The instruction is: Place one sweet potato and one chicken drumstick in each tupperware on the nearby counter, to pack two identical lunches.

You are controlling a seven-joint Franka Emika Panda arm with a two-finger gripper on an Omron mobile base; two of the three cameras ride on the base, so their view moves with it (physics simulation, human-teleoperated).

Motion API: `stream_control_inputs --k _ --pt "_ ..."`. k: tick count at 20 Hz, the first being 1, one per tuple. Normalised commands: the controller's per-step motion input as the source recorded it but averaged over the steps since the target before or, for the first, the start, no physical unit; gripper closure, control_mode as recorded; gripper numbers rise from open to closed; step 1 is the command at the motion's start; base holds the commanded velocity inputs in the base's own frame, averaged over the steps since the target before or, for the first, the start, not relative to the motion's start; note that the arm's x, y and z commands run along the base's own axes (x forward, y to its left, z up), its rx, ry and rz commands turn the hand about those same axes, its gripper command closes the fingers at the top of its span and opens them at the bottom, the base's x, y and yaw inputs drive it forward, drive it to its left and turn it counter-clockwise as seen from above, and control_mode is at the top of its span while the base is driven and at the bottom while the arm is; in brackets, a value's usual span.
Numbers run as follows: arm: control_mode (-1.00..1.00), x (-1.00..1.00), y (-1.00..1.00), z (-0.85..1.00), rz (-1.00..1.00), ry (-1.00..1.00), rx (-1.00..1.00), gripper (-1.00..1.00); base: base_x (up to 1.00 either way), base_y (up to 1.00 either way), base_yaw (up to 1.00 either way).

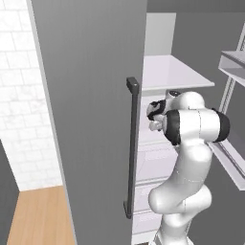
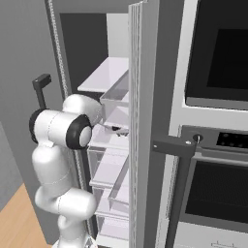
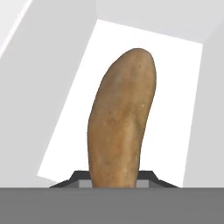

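We're looking into a kitchen: a tall grey fridge door (image 1: 91,115) is standing open on white shelves (image 1: 174,72), a built-in oven (image 2: 213,193) with a dark window is sitting alongside, and white tiled wall (image 1: 19,95) and wooden flooring (image 1: 40,215) are showing.

fridge door (image 1: 91,119) open | handle (image 1: 131,148) | oven (image 2: 218,193) rt | shelves (image 1: 172,72)

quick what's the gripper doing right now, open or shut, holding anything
Gripper: shut on the sweet potato, which stands between its finger tips inside the fridge.
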Motion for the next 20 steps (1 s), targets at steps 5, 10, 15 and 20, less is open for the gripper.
stream_control_inputs --k 5,10,15,20 --pt "-1.0 -1.0 0.09 0.2 0.0 -0.15 0.0 1.0 0.0 0.0 0.0" --pt "-1.0 -1.0 0.15 0.57 0.0 -0.13 0.0 1.0 0.0 0.0 0.0" --pt "-1.0 -1.0 0.21 0.97 0.0 -0.03 0.0 1.0 0.0 0.0 0.0" --pt "-1.0 -1.0 0.13 1.0 0.0 0.0 0.0 1.0 0.0 0.0 0.0"
